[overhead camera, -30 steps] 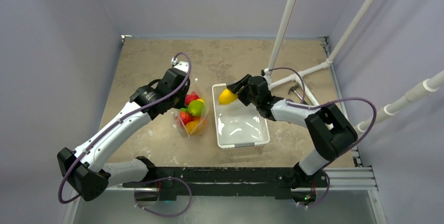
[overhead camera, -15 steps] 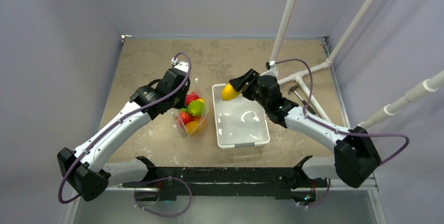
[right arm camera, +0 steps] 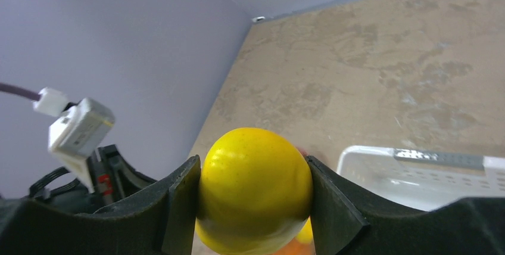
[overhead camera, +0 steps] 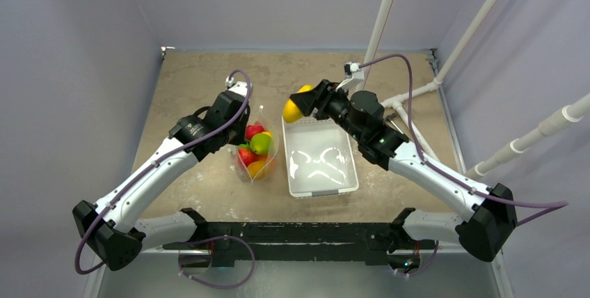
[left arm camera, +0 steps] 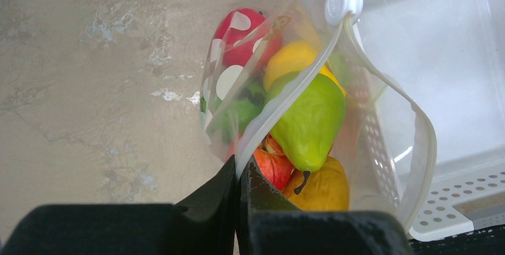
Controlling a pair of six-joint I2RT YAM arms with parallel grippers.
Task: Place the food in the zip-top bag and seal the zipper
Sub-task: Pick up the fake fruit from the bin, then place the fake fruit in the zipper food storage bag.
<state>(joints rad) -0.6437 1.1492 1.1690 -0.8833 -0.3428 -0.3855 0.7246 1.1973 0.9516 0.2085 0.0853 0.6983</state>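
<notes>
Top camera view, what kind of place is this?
Likely a robot test cell or lab: plain walls box in a worn table, a left arm and right arm are bolted at its near edge, and white pipes stand beside it.

The right tool (overhead camera: pixel 299 103) grips a yellow fruit (overhead camera: pixel 290 112) over the white tray's (overhead camera: pixel 353 173) far-left corner. Beside the tray, the left tool (overhead camera: pixel 240 131) holds the zip-top bag (overhead camera: pixel 271 150), with red, green and orange fruits (overhead camera: pixel 259 144) inside.

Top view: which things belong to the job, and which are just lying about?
Job: zip-top bag, fruits inside it, yellow fruit in the right gripper, left gripper pinching the bag's rim, white tray.
Lying about: white pipes.
</notes>
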